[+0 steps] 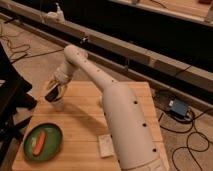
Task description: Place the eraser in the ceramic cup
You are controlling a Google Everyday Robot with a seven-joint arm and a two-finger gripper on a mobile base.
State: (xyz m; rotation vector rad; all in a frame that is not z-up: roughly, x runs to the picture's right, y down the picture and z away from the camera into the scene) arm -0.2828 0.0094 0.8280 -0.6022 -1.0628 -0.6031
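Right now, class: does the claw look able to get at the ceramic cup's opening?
Probably yes. The claw hangs directly above the ceramic cup at the wooden table's back left, releasing a dark object, likely the eraser; nothing sits between them.

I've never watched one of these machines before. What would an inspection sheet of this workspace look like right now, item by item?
Surface: wooden table, light butcher-block top.
Job's things: ceramic cup stands upright near the table's far left corner; eraser, a dark block, is at the gripper directly over the cup's mouth.
Clutter: green plate at front left with an orange item on it; pale block near the front edge.
Gripper: gripper sits just above the cup.
Cables: black cables on the floor at right, by a blue box; more at far left.
Surroundings: long dark bench behind; concrete floor.
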